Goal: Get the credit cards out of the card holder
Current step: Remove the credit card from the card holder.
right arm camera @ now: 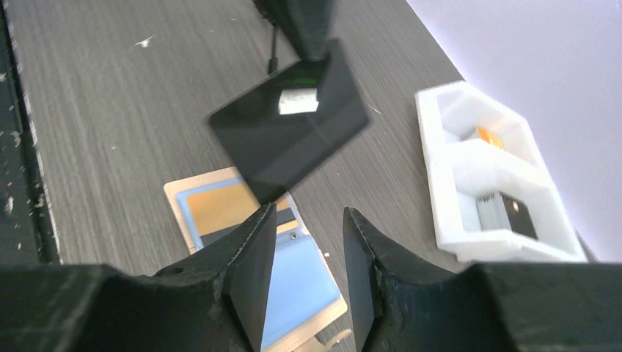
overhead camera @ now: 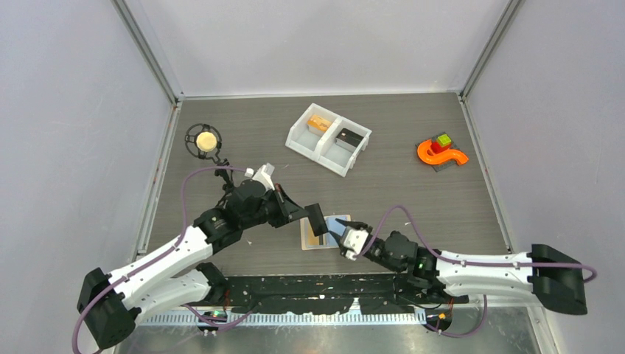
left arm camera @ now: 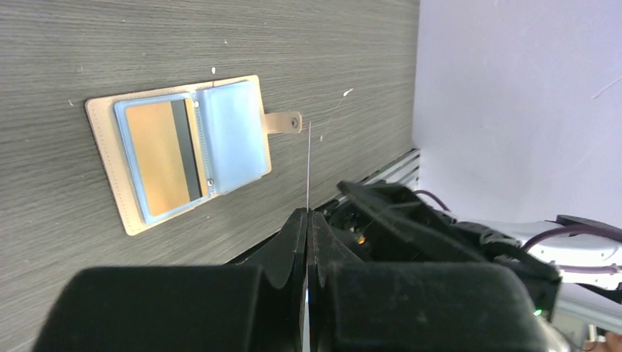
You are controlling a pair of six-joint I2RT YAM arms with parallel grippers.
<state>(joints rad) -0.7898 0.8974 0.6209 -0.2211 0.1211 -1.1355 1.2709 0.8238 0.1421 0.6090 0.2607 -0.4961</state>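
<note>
Black plastic, the dark credit card [right arm camera: 290, 139] hung in the air, pinched by one edge in the left gripper [left arm camera: 306, 220], whose fingers were clenched tight on it. From overhead it sat just at 11 o'clock of the card holder [left arm camera: 231, 136]. The holder lay open and flat on the grey wood-grain table [left arm camera: 110, 44], near the edge by the arm bases, with its snap tab [left arm camera: 283, 122] splayed out. An orange-tan card [left arm camera: 150, 154] with a dark stripe was in its clear pocket, so the job looked only partly done. The right gripper [right arm camera: 308, 213] was released, jaws apart, at 3 o'clock of the holder and well above the blue lining. It was not touching. The white bin [right arm camera: 440, 169] stood at 12 o'clock, well apart. The risks, as I judged them:

- The thin edge grip could let the black card pivot or slip during the carry, so it might drop short of the bin or back onto the holder.
- Nothing visibly pinned the holder, so tugging the orange-tan card could drag or lift the whole wallet or fold its flap over.
- The arms were close together, so a reach by the right could knock the hanging card.
</note>
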